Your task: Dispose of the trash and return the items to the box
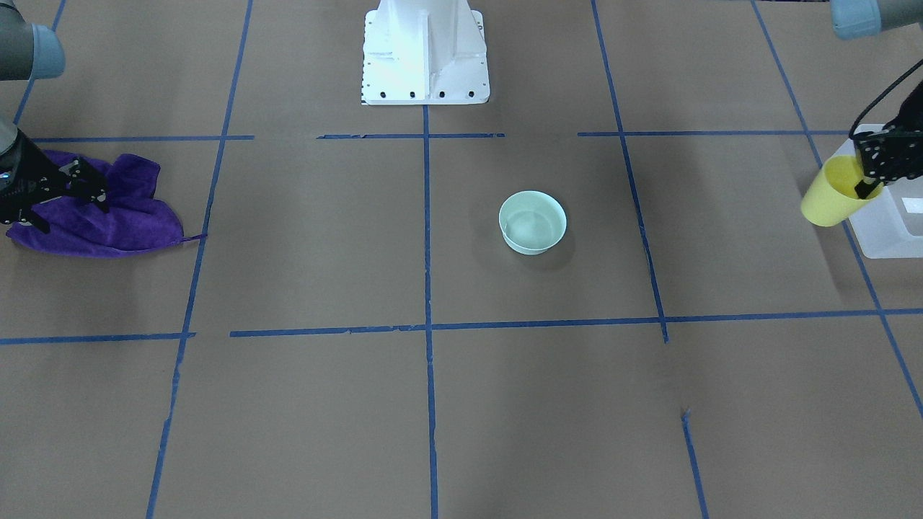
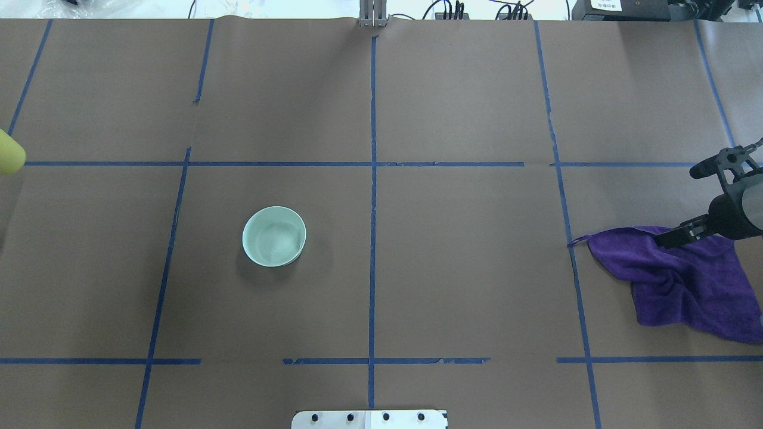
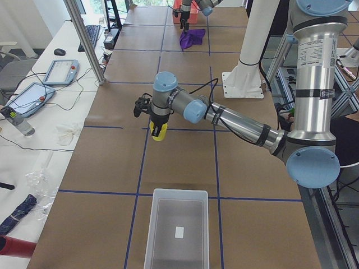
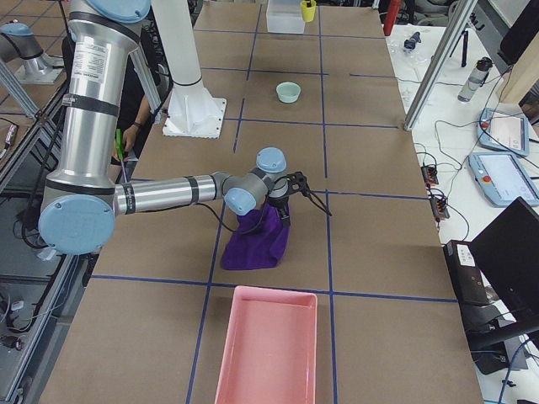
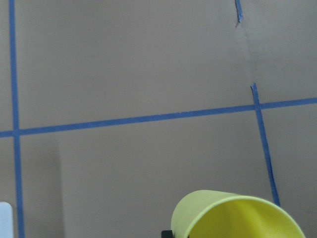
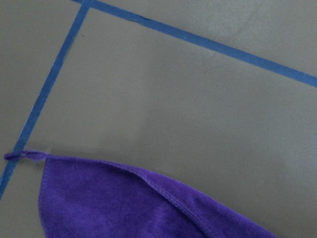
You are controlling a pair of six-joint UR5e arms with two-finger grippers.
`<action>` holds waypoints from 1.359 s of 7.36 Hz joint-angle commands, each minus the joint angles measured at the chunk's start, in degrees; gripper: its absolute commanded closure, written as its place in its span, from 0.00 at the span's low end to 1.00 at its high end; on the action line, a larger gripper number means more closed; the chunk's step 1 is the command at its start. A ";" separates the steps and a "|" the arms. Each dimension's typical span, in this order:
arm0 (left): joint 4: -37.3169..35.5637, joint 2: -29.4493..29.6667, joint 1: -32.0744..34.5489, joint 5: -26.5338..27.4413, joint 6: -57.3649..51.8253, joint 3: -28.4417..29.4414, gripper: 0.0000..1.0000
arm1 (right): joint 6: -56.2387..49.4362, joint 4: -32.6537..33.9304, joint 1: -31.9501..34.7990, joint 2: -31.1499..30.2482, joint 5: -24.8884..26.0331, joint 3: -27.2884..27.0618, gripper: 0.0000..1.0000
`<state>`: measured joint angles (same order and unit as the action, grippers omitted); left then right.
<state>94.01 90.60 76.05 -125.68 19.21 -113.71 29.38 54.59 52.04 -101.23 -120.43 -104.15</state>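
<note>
The left gripper (image 1: 876, 173) is clenched on the rim of the yellow cup (image 1: 831, 196), with one finger inside the mouth and the other outside. The cup is small, plain plastic, narrowing toward its base, and it hangs tilted in the air below the gripper, clear of the table (image 1: 461, 404). The translucent bin (image 3: 176, 230), frosted white with rounded corners, lies on the table past the gripper and not under it. The mint-green bowl (image 1: 532, 222), round, shallow and wider than the cup, stands upright on the table well away from this gripper, toward the middle. The right gripper (image 1: 66, 205) hangs low over a crumpled purple cloth (image 1: 122, 216), its jaws apart and grasping nothing. A pink tray (image 4: 265, 345) lies near that gripper.
</note>
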 commanded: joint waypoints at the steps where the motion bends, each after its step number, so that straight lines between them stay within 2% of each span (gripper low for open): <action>1: -8.04 6.33 6.81 2.98 -11.35 2.95 1.00 | -0.29 -0.02 -1.85 -2.20 -0.07 0.09 0.00; 5: -7.35 6.08 13.76 2.72 -25.84 12.87 1.00 | -0.29 0.25 -5.01 -3.62 0.28 0.61 0.00; 10: 4.23 4.16 16.67 2.72 -33.70 24.04 1.00 | -0.64 0.25 -6.86 -2.04 0.63 3.25 0.00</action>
<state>95.37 95.49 92.35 -122.96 -13.03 -92.07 28.91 54.88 45.24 -103.31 -119.80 -101.31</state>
